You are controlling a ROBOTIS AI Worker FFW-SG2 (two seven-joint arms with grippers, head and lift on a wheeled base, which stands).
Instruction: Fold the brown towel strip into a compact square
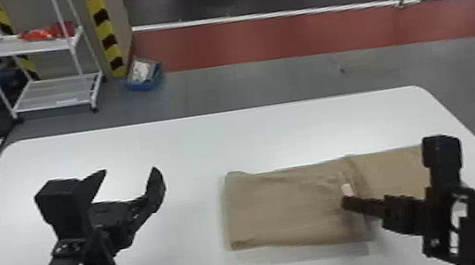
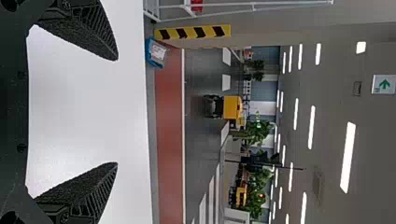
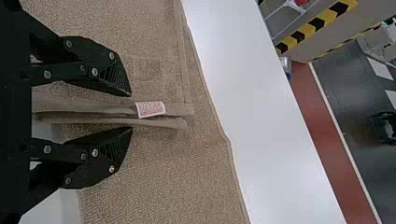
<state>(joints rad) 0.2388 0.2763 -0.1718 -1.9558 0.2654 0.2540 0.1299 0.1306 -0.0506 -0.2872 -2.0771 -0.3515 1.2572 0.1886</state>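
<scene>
The brown towel strip [image 1: 278, 210] lies on the right half of the table, its left part doubled over and its right part stretching flat under the right arm. My right gripper [image 1: 350, 203] is low at the fold's edge. In the right wrist view, layered towel edges [image 3: 173, 122] with a small white label [image 3: 150, 109] stand up between the separated fingers of that gripper [image 3: 131, 111]. Left of the towel, above bare table, my left gripper [image 1: 131, 171] is held wide open; in its wrist view the left gripper [image 2: 116, 111] has nothing between its fingers.
The white table [image 1: 190, 150] has rounded far corners. Beyond it on the floor stand a white shelf cart [image 1: 63, 98] and a blue bin [image 1: 145, 82], with a yellow-and-black striped post [image 1: 103, 28] between them.
</scene>
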